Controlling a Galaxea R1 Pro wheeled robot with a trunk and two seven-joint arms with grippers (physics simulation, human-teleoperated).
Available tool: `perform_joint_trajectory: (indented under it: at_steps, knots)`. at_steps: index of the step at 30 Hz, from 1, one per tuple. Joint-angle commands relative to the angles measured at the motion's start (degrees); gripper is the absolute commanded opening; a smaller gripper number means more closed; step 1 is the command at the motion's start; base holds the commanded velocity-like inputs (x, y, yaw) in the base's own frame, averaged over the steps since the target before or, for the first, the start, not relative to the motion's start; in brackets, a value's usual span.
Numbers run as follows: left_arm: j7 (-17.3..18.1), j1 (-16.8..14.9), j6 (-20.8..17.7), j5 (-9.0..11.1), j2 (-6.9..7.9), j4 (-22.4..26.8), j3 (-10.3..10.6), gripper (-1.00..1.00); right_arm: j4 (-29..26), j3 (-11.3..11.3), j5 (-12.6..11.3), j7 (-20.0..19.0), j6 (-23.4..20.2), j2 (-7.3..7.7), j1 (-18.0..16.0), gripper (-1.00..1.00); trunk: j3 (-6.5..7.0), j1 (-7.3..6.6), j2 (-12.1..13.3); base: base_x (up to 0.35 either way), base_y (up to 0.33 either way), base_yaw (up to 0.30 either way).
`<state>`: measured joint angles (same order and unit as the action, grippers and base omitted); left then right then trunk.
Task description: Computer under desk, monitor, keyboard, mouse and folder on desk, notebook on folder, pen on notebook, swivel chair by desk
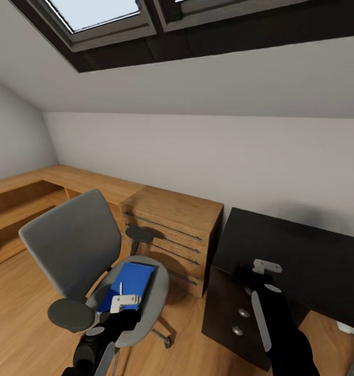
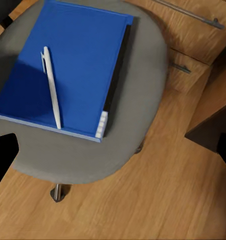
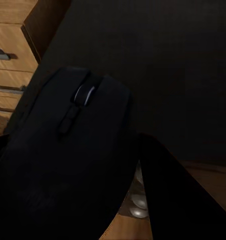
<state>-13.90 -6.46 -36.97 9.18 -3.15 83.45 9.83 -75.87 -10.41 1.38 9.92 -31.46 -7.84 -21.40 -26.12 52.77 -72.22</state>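
Note:
The swivel chair (image 1: pixel 72 250) stands left of the desk (image 1: pixel 307 256), and the blue folder (image 2: pixel 63 65) lies flat on its grey seat (image 2: pixel 138 125). The white pen (image 2: pixel 52 87) rests on top of the folder. A dark strip runs along one long side of the folder; whether it is the notebook I cannot tell. My left gripper (image 2: pixel 115 150) hovers open above the seat's front part, just short of the folder. My right gripper (image 1: pixel 250 275) is shut on the dark mouse (image 3: pixel 68 150), low over the desk's black top near its left edge.
A wooden chest of drawers (image 1: pixel 172 230) stands between the chair and the desk. Low wooden shelving (image 1: pixel 51 180) runs along the left wall. The desk's dark drawer unit with silver knobs (image 1: pixel 243 312) faces me. Wood floor (image 1: pixel 187 355) lies between the chair and the desk.

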Motion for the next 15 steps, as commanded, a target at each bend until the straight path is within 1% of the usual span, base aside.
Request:
perform_joint_trajectory:
  at_steps: [1, 5, 10, 15]
  knots:
    - [-0.52, -0.04, -0.21, 0.59, 0.0, -0.58, 0.21, 1.0, -0.07, -0.05, -0.06, 0.1, -0.26, -0.05, -0.04, -1.0, -0.06, 0.03, -0.03, 0.319, -0.1, 0.0]
    - [-0.52, -0.04, -0.21, 0.58, -0.07, -1.54, 0.75, 1.0, -0.03, -0.05, -0.06, 0.1, -0.26, -0.02, -0.04, -1.0, -0.06, 0.03, -0.03, 0.319, -0.1, 0.0]
    - [-0.52, -0.04, -0.21, 0.58, -0.03, -1.83, 1.92, 1.0, 0.01, -0.05, -0.06, 0.03, -0.26, 0.0, -0.04, -1.0, -0.06, 0.03, -0.03, 0.319, -0.1, 0.0]
    - [-0.52, -0.04, -0.21, 0.58, -0.02, -1.87, 2.17, 1.0, 0.03, -0.05, -0.04, 0.0, -0.26, 0.01, -0.04, -1.0, -0.06, 0.03, -0.03, 0.319, -0.1, 0.0]
